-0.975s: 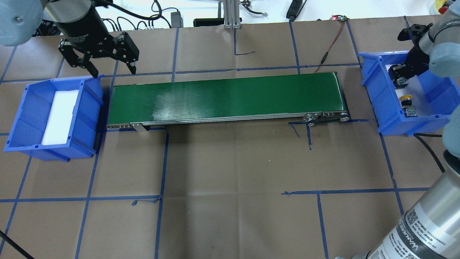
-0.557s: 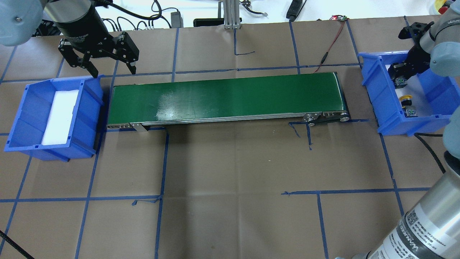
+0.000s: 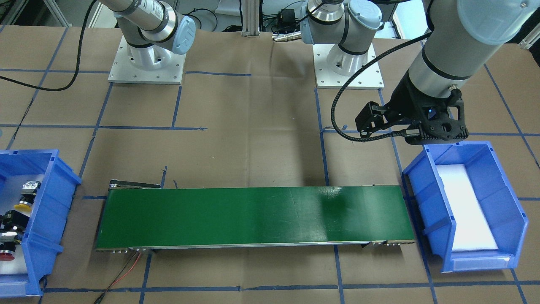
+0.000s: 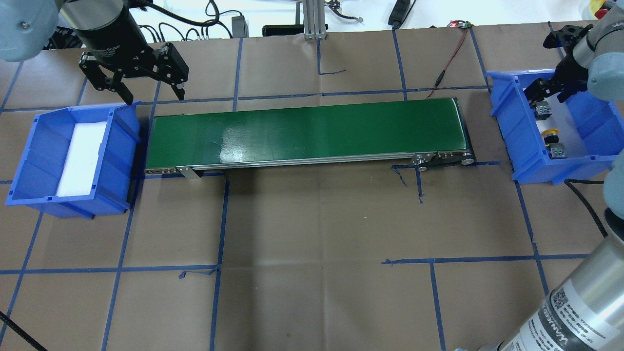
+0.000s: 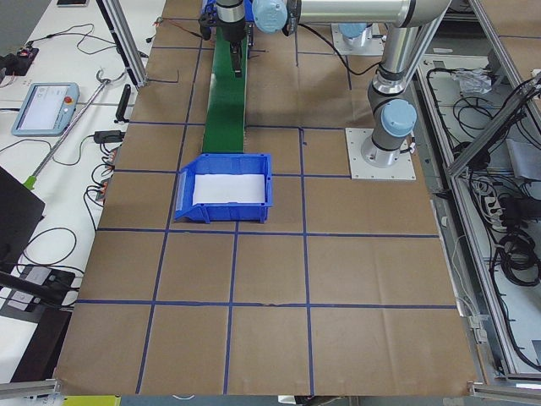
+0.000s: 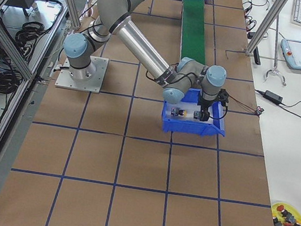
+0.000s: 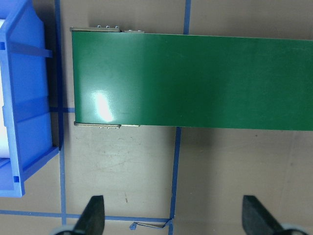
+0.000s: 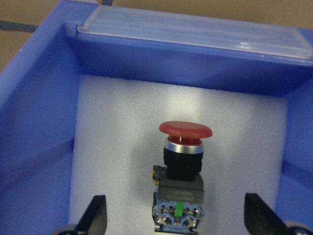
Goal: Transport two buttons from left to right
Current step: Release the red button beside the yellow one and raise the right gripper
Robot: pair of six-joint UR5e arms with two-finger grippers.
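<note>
**A:** Since a second ago the right gripper has risen a little and opened wide above the red button. The left gripper hangs where it was. What is laid out, biggest first?

**B:** One table papered brown with blue tape lines, and one green conveyor belt lying across it. There are two blue bins, each lined with a white foam pad. The left bin sits at the belt's left end. The right bin, just past the belt's other end, holds both buttons.

**A:** And the two grippers?

**B:** Both have their fingers spread wide and grip nothing. The left one hovers over the table beside the belt's left end. The right one hovers over the red button.

**A:** How do the two buttons lie?

**B:** They lie on their sides, one behind the other and apart, with their long axes along the bin's length. Their mushroom caps point away from the robot and their terminal ends point toward it. Each has a black body and a grey-green terminal block, and the red one shows a silver collar under its cap. The yellow button lies nearer the robot.
</note>
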